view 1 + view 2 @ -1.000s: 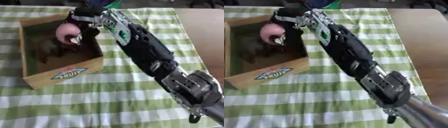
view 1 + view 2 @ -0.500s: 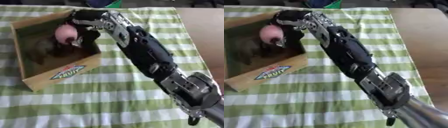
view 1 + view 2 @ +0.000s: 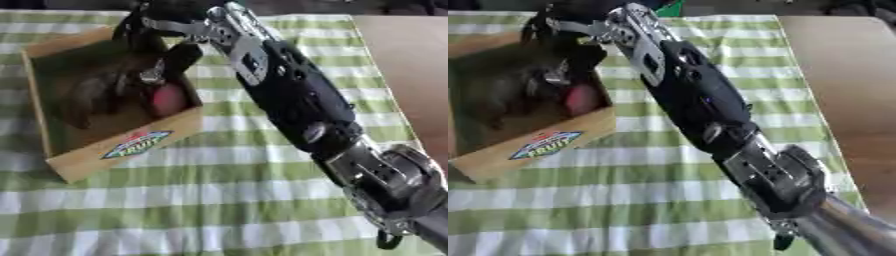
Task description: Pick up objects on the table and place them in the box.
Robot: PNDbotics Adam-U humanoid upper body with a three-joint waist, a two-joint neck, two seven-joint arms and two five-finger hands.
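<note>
A cardboard box (image 3: 122, 149) with a fruit label stands at the left on the green-and-white checked cloth. My right arm reaches across from the lower right, and its hand (image 3: 162, 37) hangs over the box with fingers pointing nearly level and spread, open. A pink-red round object (image 3: 168, 99) lies inside the box against its right wall, just below the fingertips and apart from them. Several dark objects (image 3: 89, 95) lie beside it in the box. My left hand shows in neither view.
The checked cloth (image 3: 219, 200) covers the table in front of the box. Bare brown tabletop (image 3: 407, 65) lies at the right. A small green thing (image 3: 672, 9) sits at the far edge behind the arm.
The pink object was held in my right hand above the box; now it lies lower in the box, out of the fingers. The hand has opened.
</note>
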